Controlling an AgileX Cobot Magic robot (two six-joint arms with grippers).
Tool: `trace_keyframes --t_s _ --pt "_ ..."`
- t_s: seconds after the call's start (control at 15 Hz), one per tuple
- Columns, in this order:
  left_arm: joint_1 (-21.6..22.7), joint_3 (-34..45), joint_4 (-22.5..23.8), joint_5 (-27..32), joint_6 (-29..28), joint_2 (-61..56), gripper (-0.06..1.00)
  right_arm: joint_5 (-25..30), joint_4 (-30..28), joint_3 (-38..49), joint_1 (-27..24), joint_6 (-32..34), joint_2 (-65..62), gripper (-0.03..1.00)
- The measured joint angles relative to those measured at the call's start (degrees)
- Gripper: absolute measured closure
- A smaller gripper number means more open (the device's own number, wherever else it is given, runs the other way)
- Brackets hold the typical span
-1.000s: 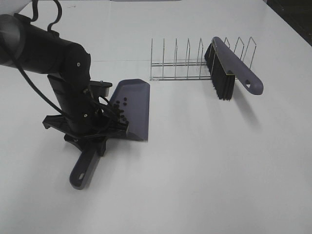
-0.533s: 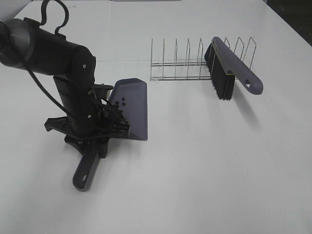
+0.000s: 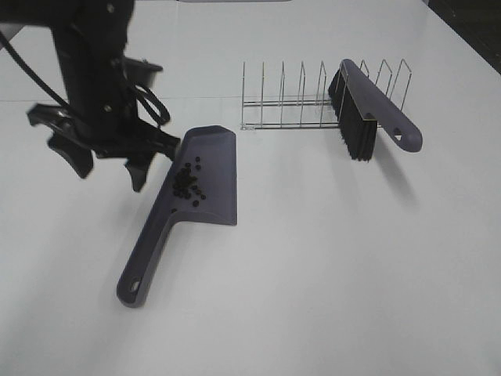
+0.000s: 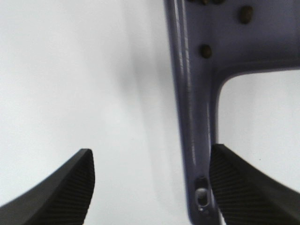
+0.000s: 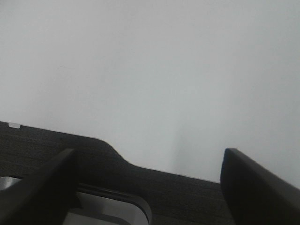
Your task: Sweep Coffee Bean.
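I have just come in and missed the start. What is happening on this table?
The left gripper hangs open above the table, beside the purple-grey dustpan, holding nothing. The coffee beans lie gathered in the dustpan, which rests flat on the table. The brush leans in the wire rack. The right gripper is open, away from all this.

One purple-grey dustpan [image 3: 200, 184] on the desk [image 3: 329, 266]. Roughly fifteen coffee beans [image 3: 186, 182] clustered inside its tray, too small and bunched to tally exactly; three or four of them clear in the left wrist view. One hand brush [image 3: 374, 110], one wire rack [image 3: 301, 100] with around nine upright dividers. One robot arm [image 3: 98, 86] in the overhead view.
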Motion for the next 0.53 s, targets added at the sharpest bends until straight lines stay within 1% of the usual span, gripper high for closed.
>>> trace_keyframes --t_s 0.07,0.13,0.27,0.33,0.4,0.47,0.53 --pt "1.78 0.06 1.55 1.66 -0.23 -3.72 0.29 0.00 0.00 0.00 0.00 -0.69 0.00 0.24" --pt "3.61 0.86 2.35 1.83 -0.17 -7.62 0.29 0.00 0.00 0.00 0.00 -2.06 0.00 0.24" --pt "7.22 5.84 3.15 2.41 0.46 -17.19 0.29 0.00 0.00 0.00 0.00 -3.32 0.00 0.24" --pt "8.31 9.51 3.27 2.52 0.52 -22.12 0.29 0.00 0.00 0.00 0.00 -3.90 0.00 0.24" --pt "8.48 14.21 3.32 2.69 0.52 -27.39 0.29 0.00 0.06 0.00 0.00 -4.41 0.00 0.24" --pt "8.59 21.43 2.86 2.81 0.69 -36.96 0.29 0.00 0.40 0.00 0.00 -4.70 0.00 0.24" --pt "8.59 26.24 2.01 2.81 0.74 -42.86 0.29 0.00 0.40 0.00 0.00 -4.70 0.00 0.24"
